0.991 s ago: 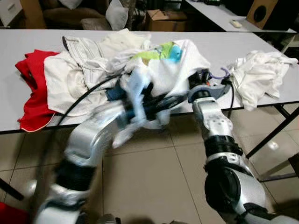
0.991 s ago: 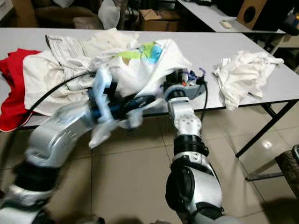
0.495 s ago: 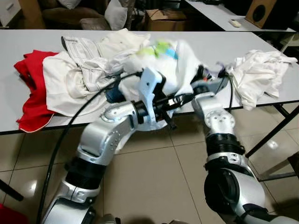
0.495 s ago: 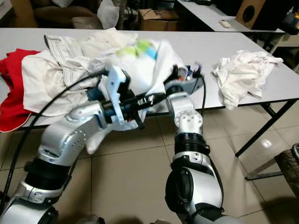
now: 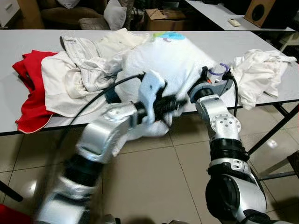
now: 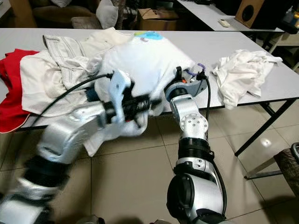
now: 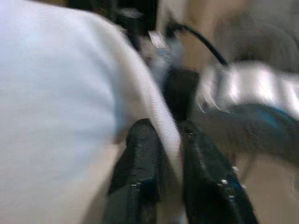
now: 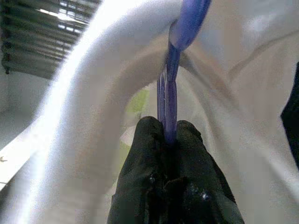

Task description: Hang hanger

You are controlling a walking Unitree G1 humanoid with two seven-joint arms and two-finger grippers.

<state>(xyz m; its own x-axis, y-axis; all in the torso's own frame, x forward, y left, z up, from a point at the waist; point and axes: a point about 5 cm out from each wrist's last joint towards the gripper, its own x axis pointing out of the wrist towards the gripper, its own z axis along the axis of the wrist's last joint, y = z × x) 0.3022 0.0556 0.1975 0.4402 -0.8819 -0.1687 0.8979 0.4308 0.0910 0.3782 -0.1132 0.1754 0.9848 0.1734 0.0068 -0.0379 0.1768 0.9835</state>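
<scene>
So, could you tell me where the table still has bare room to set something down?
The table is bare along its far edge, beyond the clothes pile, and between the white shirt and crumpled white cloth. The middle is crowded.

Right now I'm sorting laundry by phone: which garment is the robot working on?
On the long grey table, find the middle heap. It is the white T-shirt hanging over the front edge, with the left end effector gripping it, unlike the red cloth at left.

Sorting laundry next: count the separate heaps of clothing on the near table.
2. The big heap, red, cream and white garments, covers the table's left and middle, where both pincers work; a small white bundle sits at the right edge. Garments underneath may be hidden.
</scene>
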